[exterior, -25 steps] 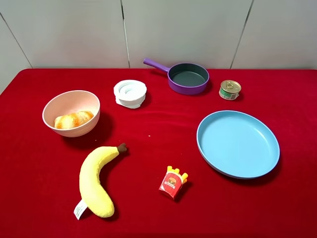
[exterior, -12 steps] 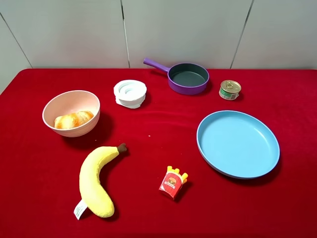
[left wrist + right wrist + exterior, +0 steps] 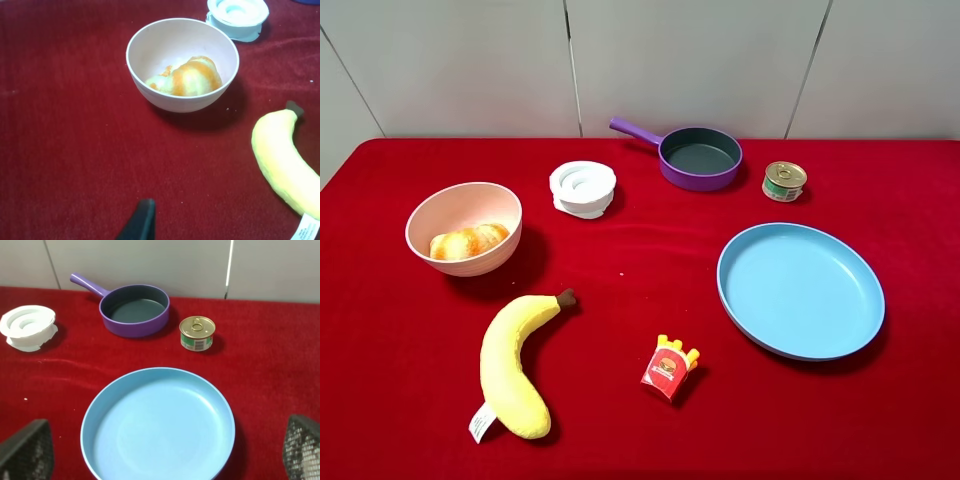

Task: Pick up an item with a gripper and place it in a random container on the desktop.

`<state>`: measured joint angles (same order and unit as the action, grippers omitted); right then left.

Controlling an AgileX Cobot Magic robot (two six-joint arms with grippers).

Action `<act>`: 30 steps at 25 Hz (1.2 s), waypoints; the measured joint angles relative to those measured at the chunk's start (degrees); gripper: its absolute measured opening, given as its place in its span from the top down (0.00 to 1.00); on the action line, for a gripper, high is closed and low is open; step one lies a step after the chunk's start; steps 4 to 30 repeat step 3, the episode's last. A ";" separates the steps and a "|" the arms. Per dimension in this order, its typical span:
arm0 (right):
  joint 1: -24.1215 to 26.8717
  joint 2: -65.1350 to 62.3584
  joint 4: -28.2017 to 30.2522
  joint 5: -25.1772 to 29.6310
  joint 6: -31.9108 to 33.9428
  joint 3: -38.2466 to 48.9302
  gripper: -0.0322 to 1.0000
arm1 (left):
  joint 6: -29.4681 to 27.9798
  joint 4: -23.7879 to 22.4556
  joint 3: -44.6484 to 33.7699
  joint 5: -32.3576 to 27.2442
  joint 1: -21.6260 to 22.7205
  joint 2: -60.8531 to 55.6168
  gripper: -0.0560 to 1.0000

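Observation:
The golden-orange toy bread roll (image 3: pixel 468 241) lies inside the pale pink bowl (image 3: pixel 470 265) at the left of the red table. In the left wrist view the roll (image 3: pixel 187 77) rests against the bowl's (image 3: pixel 180 104) inner wall. Only one black fingertip (image 3: pixel 141 221) of my left gripper shows there, short of the bowl and apart from it. My right gripper (image 3: pixel 164 460) is open and empty, with its two fingers spread wide over the near edge of the blue plate (image 3: pixel 157 425). Neither arm shows in the exterior view.
A yellow plush banana (image 3: pixel 510 365) lies in front of the bowl, and a red fries packet (image 3: pixel 668 368) lies mid-front. The blue plate (image 3: pixel 800 290) sits at the right. A purple pan (image 3: pixel 700 158), a small tin can (image 3: pixel 784 181) and a white round piece (image 3: pixel 583 188) stand at the back.

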<state>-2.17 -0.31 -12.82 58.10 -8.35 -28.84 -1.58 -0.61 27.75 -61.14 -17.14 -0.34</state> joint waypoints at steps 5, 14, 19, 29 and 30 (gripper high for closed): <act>0.00 0.00 0.00 -0.04 0.00 0.00 0.30 | 0.07 0.10 0.00 0.00 0.00 0.00 0.06; 0.00 0.00 0.00 -0.04 0.00 0.00 0.30 | 0.07 0.10 0.00 0.00 0.00 0.00 0.06; 0.00 0.00 0.00 -0.04 0.00 0.00 0.30 | 0.07 0.10 0.00 0.00 0.00 0.00 0.06; 0.00 0.00 0.00 -0.04 0.00 0.00 0.30 | 0.07 0.10 0.00 0.00 0.00 0.00 0.06; 0.00 0.00 0.00 -0.04 0.00 0.00 0.30 | 0.07 0.10 0.00 0.00 0.00 0.00 0.06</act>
